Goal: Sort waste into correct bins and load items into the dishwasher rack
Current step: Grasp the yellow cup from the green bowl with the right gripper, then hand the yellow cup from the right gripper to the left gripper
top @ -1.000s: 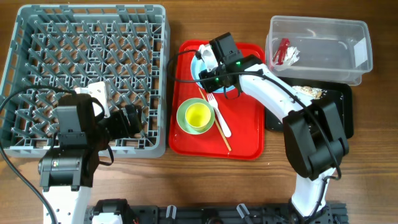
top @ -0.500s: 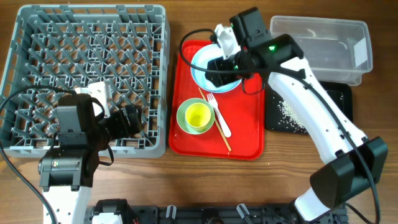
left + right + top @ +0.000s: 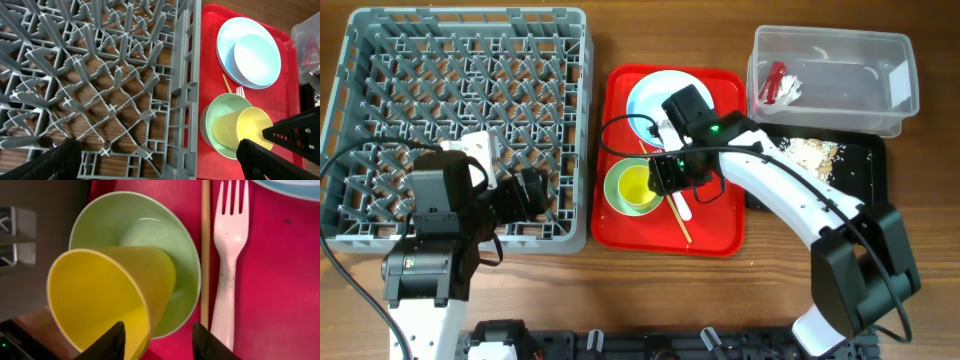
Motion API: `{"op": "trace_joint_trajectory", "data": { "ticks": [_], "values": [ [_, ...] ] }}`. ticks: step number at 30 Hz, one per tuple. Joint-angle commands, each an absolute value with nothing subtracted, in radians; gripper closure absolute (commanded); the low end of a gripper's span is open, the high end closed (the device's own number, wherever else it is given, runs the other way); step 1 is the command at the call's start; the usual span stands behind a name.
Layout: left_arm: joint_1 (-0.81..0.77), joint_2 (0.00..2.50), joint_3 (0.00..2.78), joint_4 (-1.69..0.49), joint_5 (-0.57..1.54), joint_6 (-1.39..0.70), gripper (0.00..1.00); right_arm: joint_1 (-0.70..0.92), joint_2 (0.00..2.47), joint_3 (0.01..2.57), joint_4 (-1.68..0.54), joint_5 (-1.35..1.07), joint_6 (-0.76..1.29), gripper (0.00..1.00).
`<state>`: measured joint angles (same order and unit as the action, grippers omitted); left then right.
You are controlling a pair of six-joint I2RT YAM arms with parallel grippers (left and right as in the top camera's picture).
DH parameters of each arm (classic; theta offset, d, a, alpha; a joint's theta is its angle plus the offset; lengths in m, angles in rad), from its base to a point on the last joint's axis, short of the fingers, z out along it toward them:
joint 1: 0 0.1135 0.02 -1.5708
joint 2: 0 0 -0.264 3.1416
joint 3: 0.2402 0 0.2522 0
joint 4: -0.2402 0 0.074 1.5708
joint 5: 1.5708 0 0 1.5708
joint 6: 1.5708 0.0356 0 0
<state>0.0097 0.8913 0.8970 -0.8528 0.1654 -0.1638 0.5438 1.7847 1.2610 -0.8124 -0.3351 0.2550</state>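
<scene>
Two arms work at the wooden table (image 3: 920,280). At the left, the grey dishwasher rack (image 3: 470,14) fills that side, and the left gripper (image 3: 157,160) hangs over its near right corner with its jaws spread wide and released. Just right of the rack lies the red tray (image 3: 715,225). At the tray's far end sits the plate (image 3: 645,95) with a pale blue bowl (image 3: 257,60) on it. At the near end is the green-lined bowl (image 3: 150,230), with the yellow cup (image 3: 100,295) standing upright inside it. The right gripper (image 3: 157,340) is low over that bowl, its jaws parted astride the cup's rim and not clenched on it. Chopsticks (image 3: 205,255) and the white fork (image 3: 227,255) lie side by side just right of the bowl. Further right, the clear tub (image 3: 910,90) at the far edge holds the red wrapper (image 3: 775,82) and white paper (image 3: 792,90). The black tray (image 3: 865,165) nearer in carries rice scraps (image 3: 810,152).
</scene>
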Motion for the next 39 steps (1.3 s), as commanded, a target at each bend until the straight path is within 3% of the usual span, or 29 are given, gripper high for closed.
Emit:
{"op": "trace_joint_trajectory", "data": {
  "ticks": [1,3,5,8,13,19,23,34,39],
  "values": [
    [0.018,0.893,0.913,-0.850,0.163,-0.172,0.00,0.552,1.824,1.249,-0.793,-0.315,0.307,0.59],
    [0.018,0.893,0.913,-0.850,0.163,-0.172,0.00,0.553,1.842,1.249,-0.791,-0.315,0.318,0.62],
    [0.018,0.893,0.913,-0.850,0.163,-0.172,0.00,0.553,1.853,1.249,-0.796,-0.315,0.324,0.75],
    [0.018,0.893,0.913,-0.850,0.163,-0.172,0.00,0.553,1.853,1.253,-0.789,-0.315,0.349,0.86],
    [0.018,0.893,0.913,-0.850,0.163,-0.172,0.00,0.550,1.833,1.314,-0.841,-0.315,0.340,0.95],
    [0.018,0.893,0.913,-0.844,0.197,-0.173,0.00,0.512,1.730,1.424,-0.870,-0.362,0.332,0.96],
    [0.018,0.901,0.913,-0.779,0.417,-0.173,0.00,0.448,1.674,1.449,-0.817,-0.502,0.333,0.96],
    [0.018,1.068,0.913,-0.413,1.029,-0.173,0.00,0.314,1.672,1.449,-0.644,-1.242,0.344,0.96],
    [0.018,1.127,0.913,-0.284,1.171,-0.196,0.00,0.314,1.672,1.449,-0.636,-1.331,0.370,0.96]
  ]
}}
